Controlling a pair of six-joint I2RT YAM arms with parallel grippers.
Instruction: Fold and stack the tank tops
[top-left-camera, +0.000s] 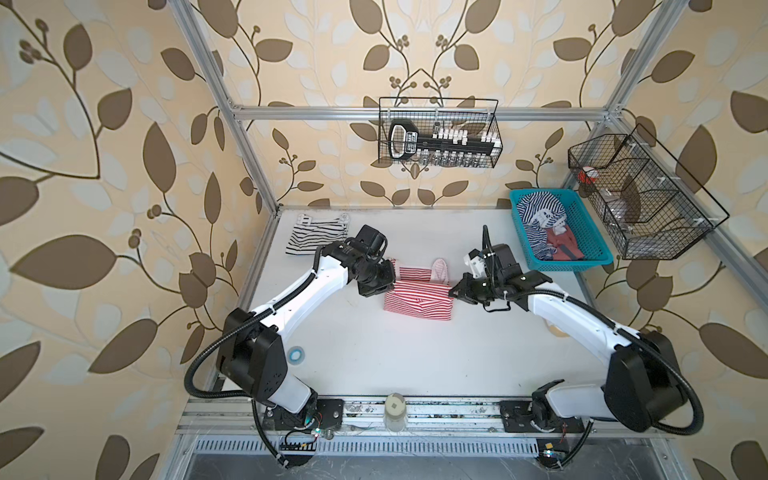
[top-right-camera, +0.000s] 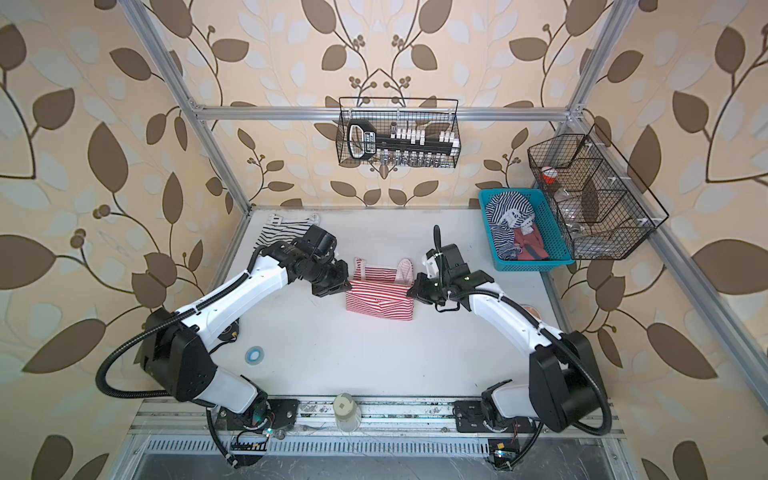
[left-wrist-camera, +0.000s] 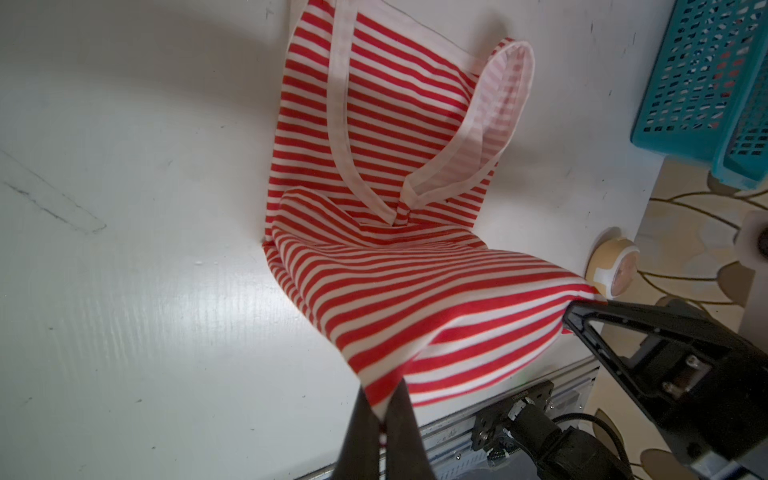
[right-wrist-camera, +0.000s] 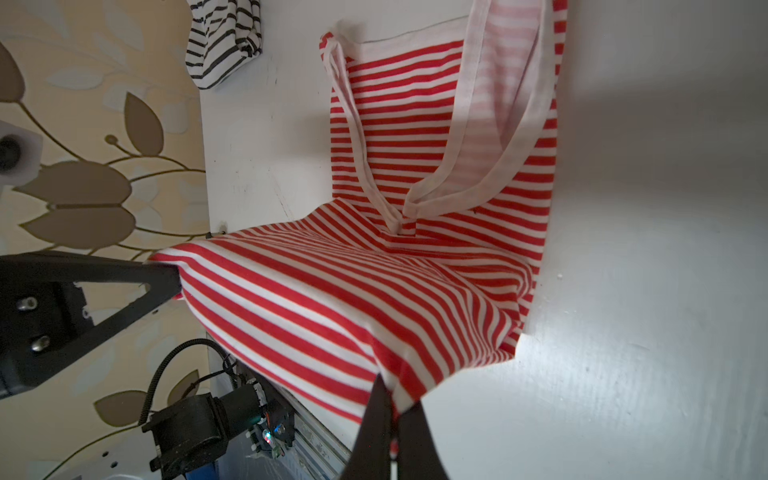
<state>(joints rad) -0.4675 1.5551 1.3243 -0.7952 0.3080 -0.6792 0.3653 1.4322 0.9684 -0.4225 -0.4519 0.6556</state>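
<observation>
The red-striped tank top (top-left-camera: 417, 297) (top-right-camera: 380, 297) lies mid-table, straps toward the back wall. Its lower hem is lifted off the table and stretched between both grippers. My left gripper (left-wrist-camera: 384, 399) (top-left-camera: 386, 286) is shut on one hem corner. My right gripper (right-wrist-camera: 395, 395) (top-left-camera: 452, 293) is shut on the opposite corner. In each wrist view the other gripper pinches the far end of the hem. The black-striped tank top (top-left-camera: 313, 237) (top-right-camera: 282, 229) (right-wrist-camera: 222, 41) sits folded at the back left of the table.
A teal basket (top-left-camera: 582, 249) (left-wrist-camera: 706, 83) with more clothes stands at the back right. Wire baskets (top-left-camera: 644, 199) hang on the frame. A blue tape roll (top-left-camera: 296, 355) lies front left, a jar (top-left-camera: 394, 409) on the front rail, and a small round object (left-wrist-camera: 613, 270) at the right edge.
</observation>
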